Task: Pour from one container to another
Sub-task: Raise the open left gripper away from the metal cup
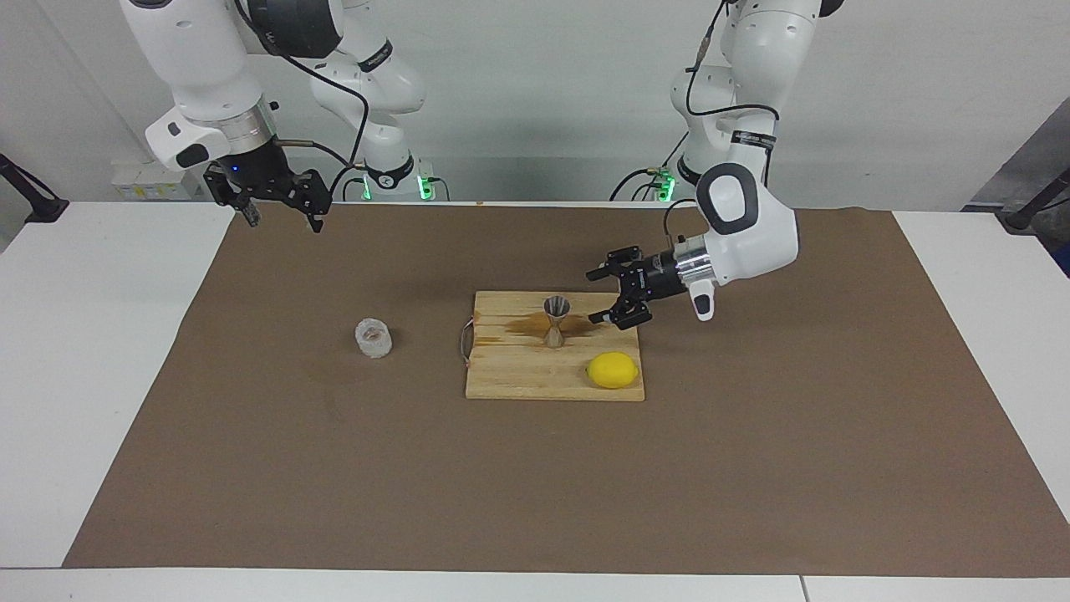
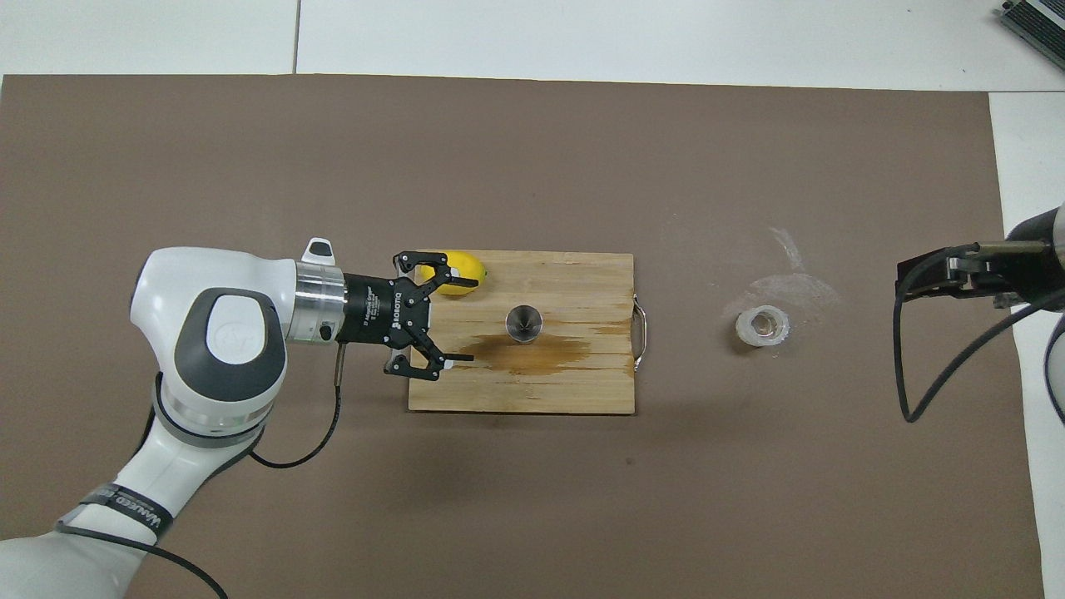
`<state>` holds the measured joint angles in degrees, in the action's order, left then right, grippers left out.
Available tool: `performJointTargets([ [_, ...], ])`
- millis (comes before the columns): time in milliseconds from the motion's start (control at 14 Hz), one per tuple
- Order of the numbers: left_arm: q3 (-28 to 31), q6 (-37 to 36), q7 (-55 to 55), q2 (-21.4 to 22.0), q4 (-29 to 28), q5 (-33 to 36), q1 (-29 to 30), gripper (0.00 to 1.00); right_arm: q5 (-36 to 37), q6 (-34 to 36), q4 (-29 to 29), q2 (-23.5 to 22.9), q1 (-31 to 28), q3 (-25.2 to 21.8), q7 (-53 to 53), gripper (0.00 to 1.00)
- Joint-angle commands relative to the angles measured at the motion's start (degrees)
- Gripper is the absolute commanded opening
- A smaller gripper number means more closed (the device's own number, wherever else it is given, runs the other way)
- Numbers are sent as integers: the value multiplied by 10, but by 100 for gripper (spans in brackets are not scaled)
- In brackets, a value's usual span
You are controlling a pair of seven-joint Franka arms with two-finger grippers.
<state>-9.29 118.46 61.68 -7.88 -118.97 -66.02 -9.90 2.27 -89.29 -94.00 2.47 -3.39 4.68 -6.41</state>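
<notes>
The metal jigger [image 1: 556, 320] [image 2: 524, 323] stands upright on the wooden board [image 1: 518, 380] [image 2: 582, 391]. My left gripper [image 1: 595, 297] [image 2: 466, 321] slants downward above the board's edge at the left arm's end. It points at the jigger, is open, holds nothing and is well apart from it. The clear faceted glass cup [image 1: 374, 338] [image 2: 763, 325] sits on the brown mat beside the board, toward the right arm's end. My right gripper [image 1: 284, 219] [image 2: 915, 279] waits, open and empty, high over the mat's side edge near its own base.
A lemon [image 1: 613, 369] [image 2: 462, 268] lies on the board's corner, partly under my left gripper in the overhead view. A wet brown stain [image 1: 522, 326] [image 2: 541, 353] spreads on the board beside the jigger. The board's wire handle [image 2: 639, 333] faces the cup.
</notes>
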Motion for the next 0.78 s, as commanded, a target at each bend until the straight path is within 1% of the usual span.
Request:
performJointTargets([
  [0, -3, -59, 53, 1, 49, 112, 38, 100, -13, 3, -8, 10, -10, 4, 16, 100],
  [143, -3, -105, 83, -5, 93, 197, 56, 100, -12, 3, -8, 10, -10, 4, 16, 100],
  [428, -3, -176, 84, -8, 165, 329, 77, 100, -12, 3, -8, 10, -10, 4, 16, 100],
  [713, -3, -203, 71, -19, 225, 425, 88, 100, -13, 3, -8, 10, -10, 4, 16, 100],
])
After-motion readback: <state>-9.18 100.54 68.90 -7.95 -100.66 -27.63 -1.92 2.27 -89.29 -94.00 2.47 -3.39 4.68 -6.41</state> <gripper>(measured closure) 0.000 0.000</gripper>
